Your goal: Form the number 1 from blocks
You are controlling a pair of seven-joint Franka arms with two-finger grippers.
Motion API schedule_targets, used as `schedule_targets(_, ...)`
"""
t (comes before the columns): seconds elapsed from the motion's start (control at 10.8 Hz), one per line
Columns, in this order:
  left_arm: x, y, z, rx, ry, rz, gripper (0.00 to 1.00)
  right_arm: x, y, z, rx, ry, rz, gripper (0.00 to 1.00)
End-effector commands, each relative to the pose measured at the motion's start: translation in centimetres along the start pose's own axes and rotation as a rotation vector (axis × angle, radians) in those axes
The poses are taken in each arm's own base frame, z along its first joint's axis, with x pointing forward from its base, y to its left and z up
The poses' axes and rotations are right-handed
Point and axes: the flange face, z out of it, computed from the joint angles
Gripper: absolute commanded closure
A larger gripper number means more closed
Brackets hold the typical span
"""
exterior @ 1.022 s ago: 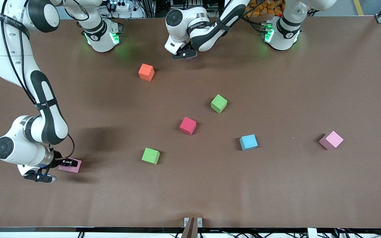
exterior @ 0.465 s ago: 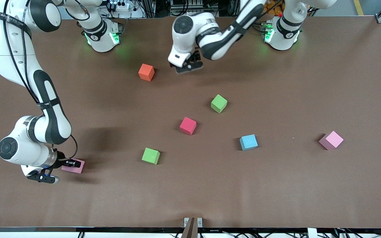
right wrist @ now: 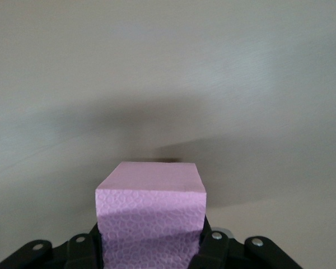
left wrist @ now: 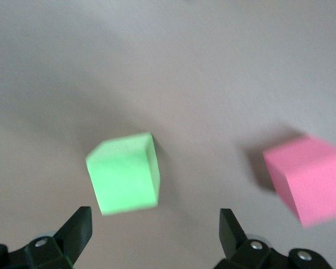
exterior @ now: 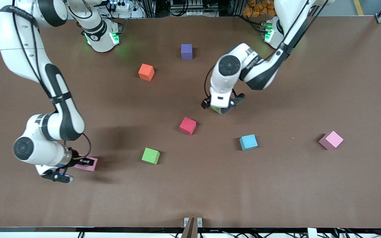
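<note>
My right gripper (exterior: pixel 85 162) is shut on a pink block (exterior: pixel 91 166) low over the table near the right arm's end; the right wrist view shows the pink block (right wrist: pixel 151 210) clamped between the fingers. My left gripper (exterior: pixel 222 107) hangs open over a green block (exterior: pixel 215 109), which it mostly hides. In the left wrist view that green block (left wrist: pixel 125 180) lies just ahead of the spread fingers (left wrist: pixel 78 228), not between them, and the red block (left wrist: pixel 311 179) is beside it. On the table sit the red block (exterior: pixel 188 125), a second green (exterior: pixel 150 155), light blue (exterior: pixel 248 142), orange (exterior: pixel 146 72), purple (exterior: pixel 186 51) and another pink (exterior: pixel 331 139).
The brown table (exterior: pixel 309 82) carries only the scattered blocks. The arm bases (exterior: pixel 103 36) stand along its edge farthest from the front camera.
The left arm swung from the purple block, uncovering it, to above the green block. The right gripper carried the pink block toward the table's middle.
</note>
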Motion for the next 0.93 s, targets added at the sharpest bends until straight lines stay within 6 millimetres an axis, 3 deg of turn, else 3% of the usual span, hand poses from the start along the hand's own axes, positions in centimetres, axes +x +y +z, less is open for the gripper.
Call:
schedule_targets(0.0,1.0,0.0,1.9,0.038,0.022,-0.128,0.00,-4.0,-5.9,-1.7,-0.010,-0.014,0.021,0.96)
schedule_targets(0.09,1.1,-0.3,2.6,0.051,0.020,-0.148,0.00,-5.9,-6.9,-2.0,-0.015,-0.018,-0.001,0.96)
schedule_targets(0.28,1.2,-0.4,4.2,0.073,0.012,-0.165,0.00,-12.2,-8.4,-2.2,-0.018,-0.004,-0.039,0.96)
schedule_targets(0.37,0.9,-0.5,4.8,0.080,0.010,-0.160,0.00,-16.1,-10.5,-2.0,-0.024,-0.005,-0.053,0.96)
schedule_targets(0.84,0.0,-1.1,8.2,0.098,0.043,-0.119,0.00,-30.2,-23.3,-0.3,-0.058,-0.026,-0.038,0.96)
